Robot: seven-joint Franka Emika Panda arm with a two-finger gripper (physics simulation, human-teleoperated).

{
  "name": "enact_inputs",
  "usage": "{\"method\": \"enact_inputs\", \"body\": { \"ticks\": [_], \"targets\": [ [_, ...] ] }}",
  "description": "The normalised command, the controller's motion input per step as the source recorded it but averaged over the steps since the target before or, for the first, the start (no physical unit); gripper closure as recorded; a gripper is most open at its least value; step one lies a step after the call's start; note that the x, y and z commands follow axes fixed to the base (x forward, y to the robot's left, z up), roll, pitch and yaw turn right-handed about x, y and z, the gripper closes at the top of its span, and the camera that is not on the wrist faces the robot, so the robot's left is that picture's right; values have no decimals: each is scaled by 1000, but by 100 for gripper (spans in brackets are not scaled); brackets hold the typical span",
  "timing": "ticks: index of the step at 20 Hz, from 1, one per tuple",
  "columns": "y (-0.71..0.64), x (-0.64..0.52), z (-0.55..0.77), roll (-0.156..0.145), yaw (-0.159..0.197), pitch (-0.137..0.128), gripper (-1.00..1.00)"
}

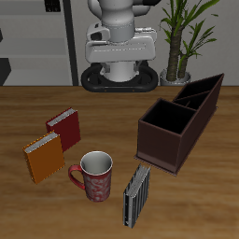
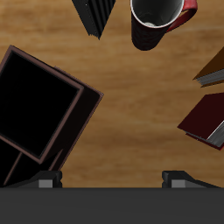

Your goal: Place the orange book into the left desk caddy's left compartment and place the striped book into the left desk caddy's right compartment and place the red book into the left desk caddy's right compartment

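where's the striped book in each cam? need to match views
Exterior view: the striped book stands on edge near the table's front edge, beside the mug and in front of the desk caddy.
Wrist view: the striped book is cut off by the frame edge, next to the mug; only part shows.
Shared landmark: the mug, directly beside the book in both views.

Red patterned mug stands upright on the wooden surface near its front edge, handle pointing sideways, interior dark. Wrist view shows the same mug from above. Potted green plant stands behind the surface, beside the robot's base.
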Motion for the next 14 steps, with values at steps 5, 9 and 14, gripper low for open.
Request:
{"method": "enact_inputs", "body": {
  "ticks": [5,9,14],
  "targets": [
    [-71,82,71,2,-5,-9,-100],
    [-194,144,181,72,48,-26,-100],
    [-491,323,224,1,-31,-3,-100]
  ]
}}
